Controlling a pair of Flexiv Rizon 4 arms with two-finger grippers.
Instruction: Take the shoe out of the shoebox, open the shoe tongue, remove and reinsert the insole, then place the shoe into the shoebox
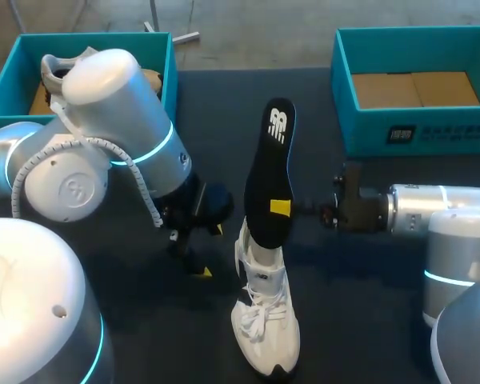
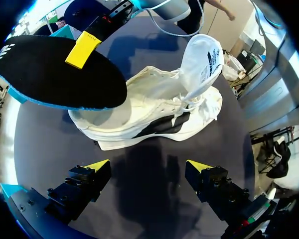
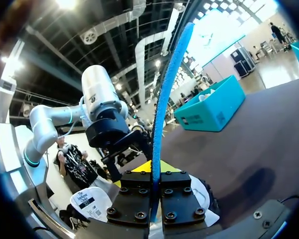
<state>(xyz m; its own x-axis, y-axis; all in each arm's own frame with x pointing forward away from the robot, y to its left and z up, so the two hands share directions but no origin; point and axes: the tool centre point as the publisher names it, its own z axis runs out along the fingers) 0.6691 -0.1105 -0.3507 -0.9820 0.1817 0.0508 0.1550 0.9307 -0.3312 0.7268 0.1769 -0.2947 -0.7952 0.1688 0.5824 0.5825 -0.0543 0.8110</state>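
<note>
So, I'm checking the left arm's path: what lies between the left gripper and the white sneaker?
Only bare dark table: the left wrist view shows nothing between the open left gripper and the white sneaker.

The left arm (image 1: pixel 112 104) hides much of the left shoebox (image 1: pixel 8 80) and its contents.

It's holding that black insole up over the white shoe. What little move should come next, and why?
Probably the right gripper should lower the insole into the shoe. It is shut on the insole, which hangs over the shoe's opening, and the tongue is already folded up. The left gripper is open beside the shoe.
</note>
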